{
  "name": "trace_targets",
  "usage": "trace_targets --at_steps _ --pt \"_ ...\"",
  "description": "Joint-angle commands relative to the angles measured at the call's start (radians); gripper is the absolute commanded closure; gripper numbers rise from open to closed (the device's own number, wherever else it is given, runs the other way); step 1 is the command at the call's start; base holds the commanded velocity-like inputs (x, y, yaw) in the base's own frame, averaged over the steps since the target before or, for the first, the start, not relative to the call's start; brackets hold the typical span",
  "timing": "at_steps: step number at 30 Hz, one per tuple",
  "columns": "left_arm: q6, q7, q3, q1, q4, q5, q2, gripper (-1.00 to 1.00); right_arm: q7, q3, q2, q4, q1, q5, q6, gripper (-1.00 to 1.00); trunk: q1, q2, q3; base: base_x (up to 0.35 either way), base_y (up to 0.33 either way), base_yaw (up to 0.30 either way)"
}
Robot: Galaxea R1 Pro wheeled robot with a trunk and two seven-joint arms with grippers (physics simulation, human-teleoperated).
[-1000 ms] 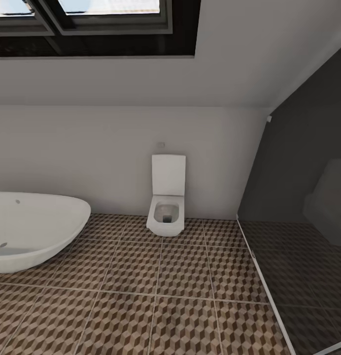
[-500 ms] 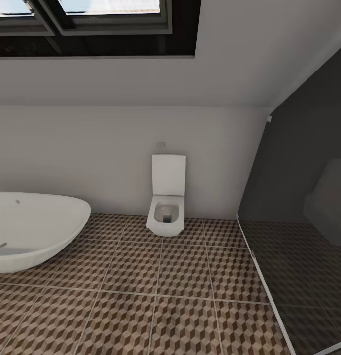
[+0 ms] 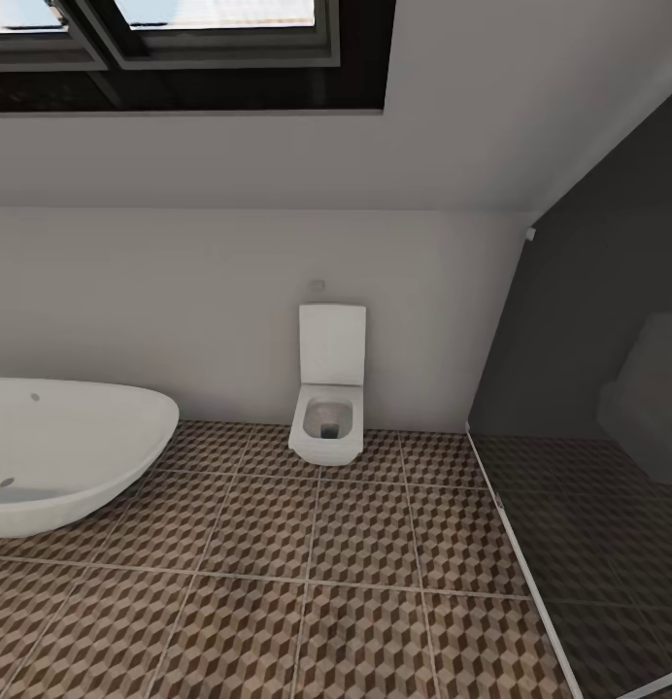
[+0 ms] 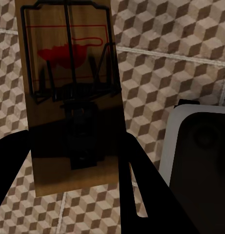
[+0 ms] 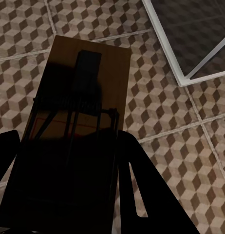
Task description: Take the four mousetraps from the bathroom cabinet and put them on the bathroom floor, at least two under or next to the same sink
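Observation:
In the left wrist view, a tan wooden mousetrap (image 4: pixel 68 73) with a dark wire frame and a red spot stands between the black fingers (image 4: pixel 137 185) of my left gripper (image 4: pixel 73 165), which is shut on it above the bathroom floor (image 4: pixel 166 73). Over the cube-patterned bathroom floor (image 5: pixel 156 97) in the right wrist view, my right gripper (image 5: pixel 68 175) is shut on a second mousetrap (image 5: pixel 88 78), much of it in shadow. In the head view the bathroom floor (image 3: pixel 355 544) spreads out ahead.
A white oval bathtub (image 3: pixel 64 456) stands at the left and a square white toilet (image 3: pixel 328 388) against the far wall. A dark glass shower panel (image 3: pixel 588 408) with a pale floor rail (image 5: pixel 185 73) closes off the right. A white-edged dark shape (image 4: pixel 200 146) lies beside the left gripper.

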Motion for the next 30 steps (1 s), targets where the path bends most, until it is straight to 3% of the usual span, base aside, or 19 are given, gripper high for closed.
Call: trace_targets --at_steps 1,30 --pt "-0.004 0.006 -0.007 -0.001 0.003 -0.002 -0.001 1.0 -0.009 0.009 0.0 0.0 -0.001 -0.002 -0.001 1.0 0.001 -0.002 -0.002 0.0 0.0 0.0" --pt "-0.004 0.006 -0.007 -0.001 0.003 -0.002 -0.001 1.0 -0.009 0.009 0.0 0.0 -0.001 -0.002 -0.001 1.0 0.001 -0.002 -0.002 0.0 0.0 0.0"
